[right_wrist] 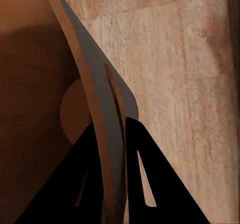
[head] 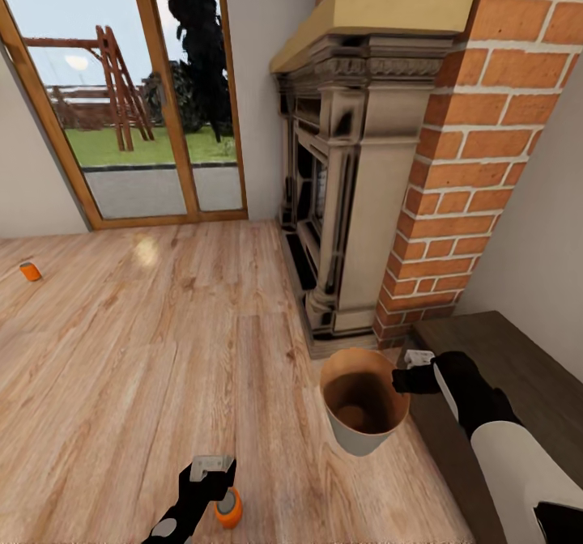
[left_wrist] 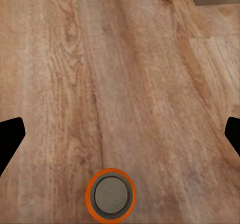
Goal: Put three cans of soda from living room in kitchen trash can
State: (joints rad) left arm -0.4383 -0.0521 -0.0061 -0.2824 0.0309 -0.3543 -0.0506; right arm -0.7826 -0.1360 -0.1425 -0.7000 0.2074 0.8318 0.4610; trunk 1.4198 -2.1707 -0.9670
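Observation:
An orange can of soda (head: 228, 509) stands upright on the wood floor, right below my left gripper (head: 212, 471). In the left wrist view its silver top (left_wrist: 110, 194) sits between the wide-apart black fingertips (left_wrist: 10, 139), so this gripper is open and above it. Another orange can (head: 30, 271) lies far off at the left by the wall. The grey tash can (head: 364, 402), brown inside, hangs tilted above the floor; my right gripper (head: 402, 380) is shut on its rim (right_wrist: 107, 114). The blue can is out of view.
A brick fireplace (head: 453, 163) with a stone surround (head: 356, 188) stands ahead. The long dark low cabinet (head: 502, 366) runs along the right wall beside my right arm. A wood-framed glass door (head: 138, 123) is at the back left.

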